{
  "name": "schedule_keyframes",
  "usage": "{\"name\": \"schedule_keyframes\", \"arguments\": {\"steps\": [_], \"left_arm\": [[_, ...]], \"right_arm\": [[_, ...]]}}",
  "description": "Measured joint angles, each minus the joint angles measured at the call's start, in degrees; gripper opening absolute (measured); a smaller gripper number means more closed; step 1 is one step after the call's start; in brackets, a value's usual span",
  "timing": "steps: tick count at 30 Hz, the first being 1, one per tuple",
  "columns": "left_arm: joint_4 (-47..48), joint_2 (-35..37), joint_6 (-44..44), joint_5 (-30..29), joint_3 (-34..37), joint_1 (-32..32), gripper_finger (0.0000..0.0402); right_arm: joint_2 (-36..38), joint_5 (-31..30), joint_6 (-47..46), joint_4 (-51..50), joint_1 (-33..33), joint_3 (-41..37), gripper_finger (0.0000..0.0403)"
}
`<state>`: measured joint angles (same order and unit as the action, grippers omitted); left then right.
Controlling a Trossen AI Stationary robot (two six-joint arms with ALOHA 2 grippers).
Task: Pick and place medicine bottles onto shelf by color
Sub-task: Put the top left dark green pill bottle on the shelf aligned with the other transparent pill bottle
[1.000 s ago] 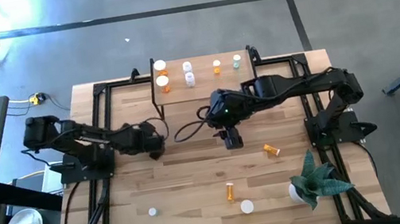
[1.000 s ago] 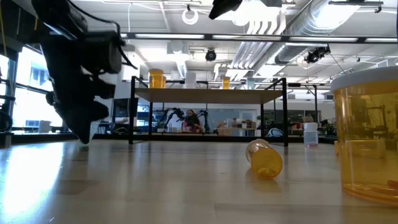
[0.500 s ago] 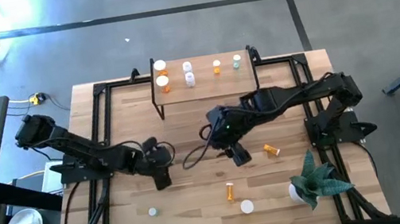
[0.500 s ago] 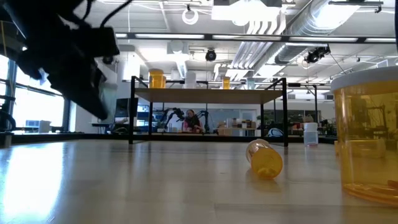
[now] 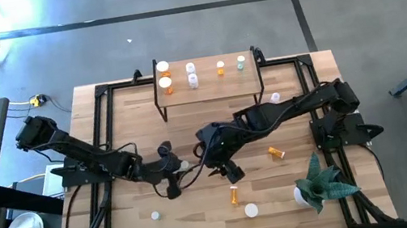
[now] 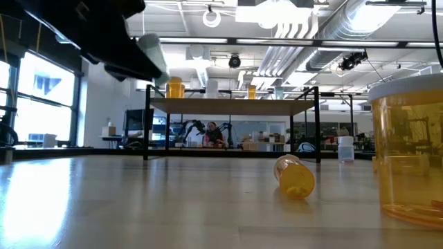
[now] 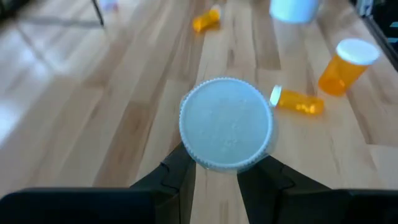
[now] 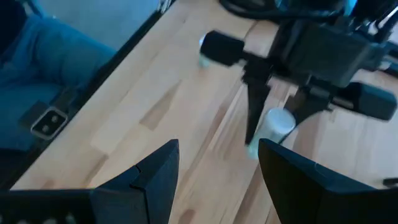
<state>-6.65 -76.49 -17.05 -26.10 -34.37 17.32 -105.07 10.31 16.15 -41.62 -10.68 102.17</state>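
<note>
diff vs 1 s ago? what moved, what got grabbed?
Both arms swung from near the shelf toward mid-table and now face each other. The left gripper is shut on a white-capped bottle; the right gripper stays open, facing it. Shelf bottles and loose orange bottles unchanged.

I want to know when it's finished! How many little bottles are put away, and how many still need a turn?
Six bottles stand on the shelf. The left gripper holds a white-capped bottle; the open right gripper faces it. About five more wait on the table, including a tipped orange bottle.
</note>
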Motion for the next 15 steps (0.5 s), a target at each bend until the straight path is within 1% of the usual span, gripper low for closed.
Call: {"name": "schedule_keyframes", "arguments": {"steps": [8, 11, 15], "left_arm": [[-7.37, 0.00, 10.47, -0.19, -0.01, -0.58, 0.0093], [-9.10, 0.00, 11.27, -0.16, -0.02, -1.84, 0.0093], [-10.06, 0.00, 11.30, -0.12, -0.05, -3.72, 0.0093]], "right_arm": [[-0.02, -1.25, -10.39, 9.96, 1.37, 0.02, 0.0211], [-0.05, -1.25, -12.56, 9.80, 2.39, 0.00, 0.0211], [-0.05, -1.31, -12.22, 7.74, 3.47, 0.01, 0.0211]]}}
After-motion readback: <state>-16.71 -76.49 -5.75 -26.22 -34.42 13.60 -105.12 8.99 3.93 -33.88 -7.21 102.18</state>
